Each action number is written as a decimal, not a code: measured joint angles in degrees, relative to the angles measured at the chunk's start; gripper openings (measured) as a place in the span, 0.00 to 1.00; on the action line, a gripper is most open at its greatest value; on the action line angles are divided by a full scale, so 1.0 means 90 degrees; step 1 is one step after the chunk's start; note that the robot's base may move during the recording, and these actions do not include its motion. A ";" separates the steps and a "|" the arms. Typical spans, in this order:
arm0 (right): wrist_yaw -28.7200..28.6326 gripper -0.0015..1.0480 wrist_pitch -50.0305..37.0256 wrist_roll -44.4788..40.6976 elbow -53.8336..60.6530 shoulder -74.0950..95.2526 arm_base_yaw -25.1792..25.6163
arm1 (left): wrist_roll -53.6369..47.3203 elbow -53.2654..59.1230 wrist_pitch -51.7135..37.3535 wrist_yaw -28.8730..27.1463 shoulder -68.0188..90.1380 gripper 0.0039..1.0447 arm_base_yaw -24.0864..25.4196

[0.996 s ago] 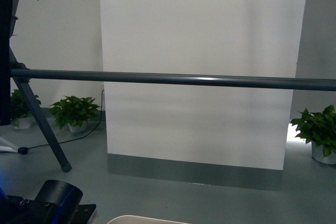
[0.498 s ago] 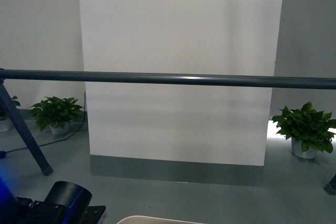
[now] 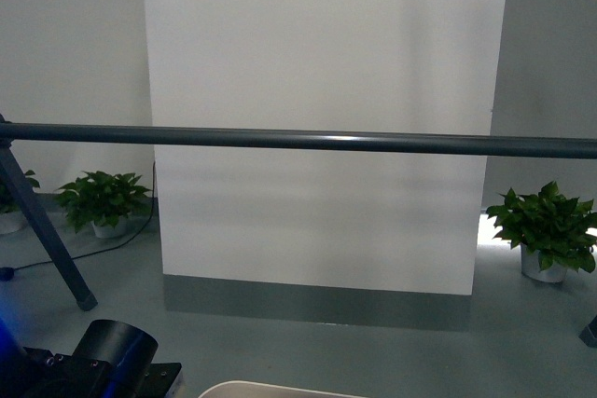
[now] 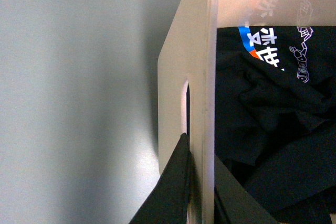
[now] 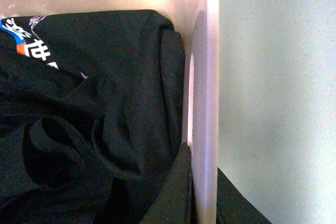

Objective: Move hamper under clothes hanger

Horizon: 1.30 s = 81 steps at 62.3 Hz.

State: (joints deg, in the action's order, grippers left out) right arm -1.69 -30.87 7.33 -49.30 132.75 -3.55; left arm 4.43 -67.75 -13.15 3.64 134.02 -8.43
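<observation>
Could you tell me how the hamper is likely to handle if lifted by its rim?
The hamper walls look thin, so they may flex where the left gripper and right gripper pinch the rim. It is probably light: only crumpled black clothes show inside. The smooth plastic could slip in a narrow pinch.

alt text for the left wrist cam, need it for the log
The left gripper straddles the wall of the beige hamper, seen edge-on: one dark finger outside by the slot handle, one inside. Crumpled black clothing with blue, orange and white print fills the hamper; grey floor lies outside it.
</observation>
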 joint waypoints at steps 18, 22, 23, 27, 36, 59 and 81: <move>-0.0005 0.02 0.0000 0.0000 0.0000 0.0000 0.0005 | 0.0000 0.0000 0.0000 0.0000 0.0000 0.04 0.0000; -0.0002 0.02 0.0000 0.0000 0.0000 0.0000 0.0005 | 0.0000 0.0000 0.0000 -0.0002 0.0000 0.04 0.0000; -0.0002 0.02 0.0000 0.0000 0.0000 0.0000 0.0005 | 0.0000 0.0000 0.0000 -0.0002 0.0000 0.04 0.0000; -0.0002 0.02 0.0000 0.0000 0.0000 0.0000 0.0005 | 0.0000 0.0000 0.0000 -0.0002 0.0000 0.04 0.0000; -0.0005 0.02 0.0000 0.0000 0.0000 0.0000 0.0005 | 0.0029 0.0015 -0.0046 -0.0068 0.0000 0.04 -0.0002; 0.0692 0.02 -0.2278 0.0005 0.0199 0.0393 -0.0175 | 0.0918 0.0471 -0.2499 -0.1069 0.0160 0.04 -0.0420; 0.0624 0.02 -0.1865 -0.0114 0.0044 0.0588 -0.0189 | 0.0916 0.0580 -0.2266 -0.1020 0.0272 0.04 -0.0576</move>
State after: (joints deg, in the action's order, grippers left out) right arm 3.92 -47.66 6.31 -48.90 138.04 -5.26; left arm 12.67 -62.52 -33.54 -5.54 136.46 -13.61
